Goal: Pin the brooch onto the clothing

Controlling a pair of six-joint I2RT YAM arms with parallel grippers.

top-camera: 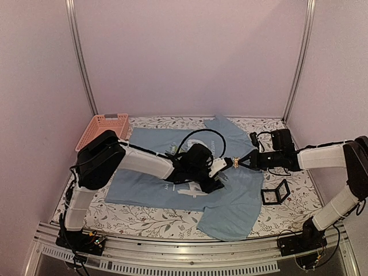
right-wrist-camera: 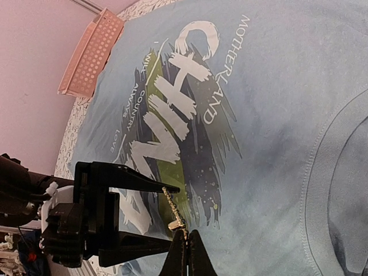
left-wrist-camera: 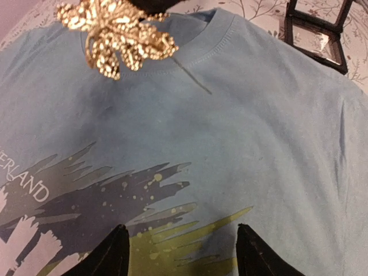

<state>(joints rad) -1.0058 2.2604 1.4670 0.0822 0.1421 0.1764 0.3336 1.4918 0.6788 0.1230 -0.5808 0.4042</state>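
While the right hand (right-wrist-camera: 186,244) pinches the brooch (left-wrist-camera: 118,34) over the clothing (left-wrist-camera: 247,149), the left hand (left-wrist-camera: 181,244) hovers just ahead, spread wide, likely to steady the pin.

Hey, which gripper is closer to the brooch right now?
Right. The right gripper is shut on the brooch, holding it just over the T-shirt. The left gripper is open and pointed down at the T-shirt, with a gap between it and the brooch.
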